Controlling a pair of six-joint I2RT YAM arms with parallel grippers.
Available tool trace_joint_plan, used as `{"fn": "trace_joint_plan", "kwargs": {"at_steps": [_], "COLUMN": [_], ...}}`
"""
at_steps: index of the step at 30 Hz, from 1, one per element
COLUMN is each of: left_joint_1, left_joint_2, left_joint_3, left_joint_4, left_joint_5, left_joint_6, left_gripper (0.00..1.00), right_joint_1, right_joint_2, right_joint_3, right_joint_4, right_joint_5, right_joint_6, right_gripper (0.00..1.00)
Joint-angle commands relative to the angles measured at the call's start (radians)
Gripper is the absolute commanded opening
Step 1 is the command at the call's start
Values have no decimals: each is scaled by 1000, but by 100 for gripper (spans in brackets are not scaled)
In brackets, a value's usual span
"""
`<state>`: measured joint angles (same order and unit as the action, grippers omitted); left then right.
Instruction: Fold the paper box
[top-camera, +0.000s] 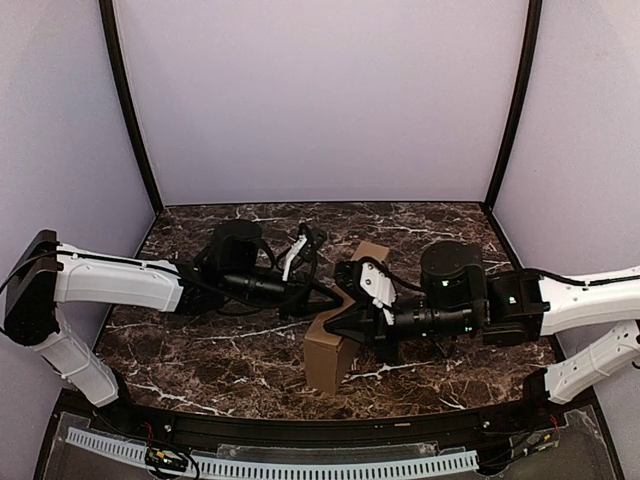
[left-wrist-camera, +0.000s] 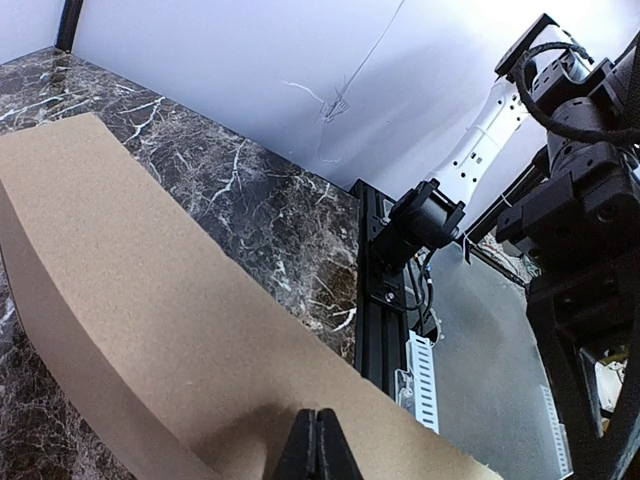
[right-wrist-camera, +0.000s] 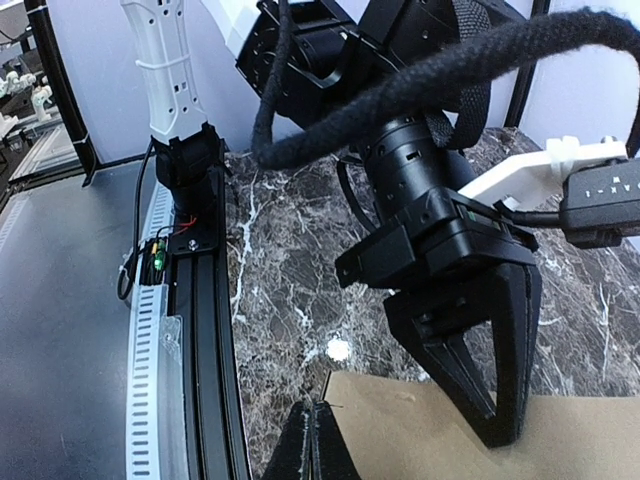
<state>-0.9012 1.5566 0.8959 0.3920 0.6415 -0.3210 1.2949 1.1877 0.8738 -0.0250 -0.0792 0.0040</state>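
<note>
The paper box (top-camera: 328, 358) stands on edge on the near middle of the marble table (top-camera: 200, 360), between the two arms.
The right gripper (right-wrist-camera: 315, 440) has its fingers pressed together, with the tips at the cardboard's edge. The left gripper (left-wrist-camera: 316, 440) is closed too, in front of the brown face. I cannot tell if either one pinches the sheet.

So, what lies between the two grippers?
Only the paper box: in the right wrist view its cardboard spans from the right gripper to the left gripper.

The right arm (top-camera: 570, 300) covers much of the paper box (top-camera: 330, 358).
</note>
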Motion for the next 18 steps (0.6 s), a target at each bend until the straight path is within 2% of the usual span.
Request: {"fn": "trace_joint_plan", "kwargs": {"at_steps": [1, 7, 13, 18], "left_joint_1": [4, 4, 4, 4], "left_joint_2": [67, 73, 80, 80], "left_joint_3": [-39, -40, -33, -28], "left_joint_4": [-205, -202, -203, -200], "left_joint_5": [-80, -78, -76, -76], "left_joint_6": [13, 12, 12, 9], "left_gripper": [1, 1, 1, 1], "right_joint_1": [18, 81, 95, 94], "right_joint_2": [74, 193, 96, 15], "right_joint_3": [-90, -232, -197, -94], "right_joint_4": [110, 160, 108, 56], "right_joint_5": [-14, 27, 116, 221], "right_joint_6": [39, 158, 117, 36], "right_gripper": [0, 0, 0, 0]}}
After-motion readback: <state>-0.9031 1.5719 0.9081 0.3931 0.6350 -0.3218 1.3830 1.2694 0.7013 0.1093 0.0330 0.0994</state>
